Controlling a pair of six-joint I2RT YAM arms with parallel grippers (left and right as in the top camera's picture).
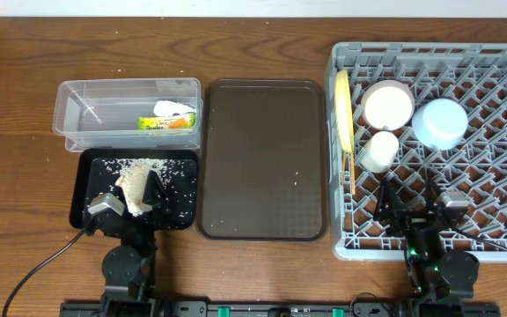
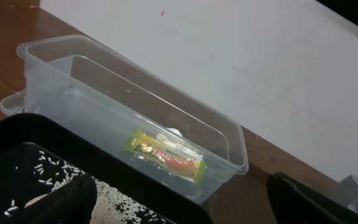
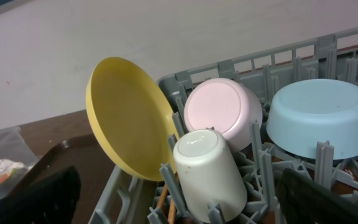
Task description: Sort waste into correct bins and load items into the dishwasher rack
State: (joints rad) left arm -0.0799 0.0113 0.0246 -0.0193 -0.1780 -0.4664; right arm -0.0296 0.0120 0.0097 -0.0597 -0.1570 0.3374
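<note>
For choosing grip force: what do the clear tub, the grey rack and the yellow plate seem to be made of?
The clear tub: probably thin plastic; see-through, glossy walls. The grey rack: moulded hard plastic, matte, uniform lattice. The yellow plate: likely plastic or melamine, smooth satin surface; ceramic cannot be excluded.

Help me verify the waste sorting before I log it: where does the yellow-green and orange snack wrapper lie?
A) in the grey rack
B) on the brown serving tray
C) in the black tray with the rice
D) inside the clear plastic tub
D: the wrapper lies on the floor of the clear tub, next to the white tissue, while the black tray holds rice scraps and a tan piece.
</note>
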